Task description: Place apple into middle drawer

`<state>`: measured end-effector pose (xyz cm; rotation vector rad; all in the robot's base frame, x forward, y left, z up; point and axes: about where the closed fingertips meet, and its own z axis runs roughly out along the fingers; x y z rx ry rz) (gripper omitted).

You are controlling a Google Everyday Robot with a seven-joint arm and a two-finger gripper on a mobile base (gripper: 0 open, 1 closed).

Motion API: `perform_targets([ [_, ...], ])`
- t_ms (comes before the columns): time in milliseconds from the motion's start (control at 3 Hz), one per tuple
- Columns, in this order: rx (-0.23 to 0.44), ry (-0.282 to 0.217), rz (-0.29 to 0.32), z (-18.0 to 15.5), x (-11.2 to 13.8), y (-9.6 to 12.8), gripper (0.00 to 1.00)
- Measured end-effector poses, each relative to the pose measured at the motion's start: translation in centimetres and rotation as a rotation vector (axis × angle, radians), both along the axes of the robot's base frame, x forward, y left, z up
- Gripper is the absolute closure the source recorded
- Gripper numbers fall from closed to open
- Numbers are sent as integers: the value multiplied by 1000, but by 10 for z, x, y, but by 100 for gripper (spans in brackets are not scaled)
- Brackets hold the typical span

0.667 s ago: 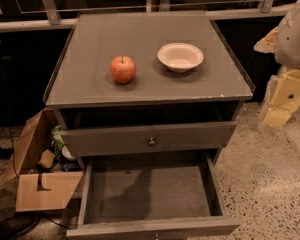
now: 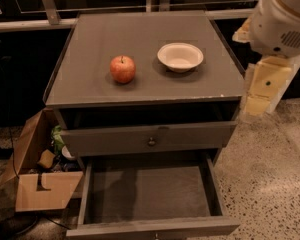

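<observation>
Robot arm (image 2: 282, 19) at right edge: white rounded shell w/ vent slots; cream blocky gripper (image 2: 262, 86) just below.

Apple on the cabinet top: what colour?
Apple red-orange, yellowish blush; camera view. Gripper at right, beside the cabinet.

Arm: your white rounded arm housing (image 2: 285, 16) fills the upper right corner of the view, a small vented grille on its face.
Gripper: your cream-yellow gripper (image 2: 262, 91) hangs directly below that housing at the right side of the view, about mid-height.
Pose: it points downward, its lower end leaning slightly left.
Contact: it hangs in the air, touching nothing.
</observation>
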<state>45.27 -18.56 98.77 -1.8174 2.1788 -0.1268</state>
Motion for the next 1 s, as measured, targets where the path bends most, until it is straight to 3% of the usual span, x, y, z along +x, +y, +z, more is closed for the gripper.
perform_targets([
  [333, -16, -20, 143, 24, 15, 70, 0],
  [667, -13, -28, 137, 24, 19, 72, 0],
  [1000, -10, -39, 131, 20, 41, 88, 0],
])
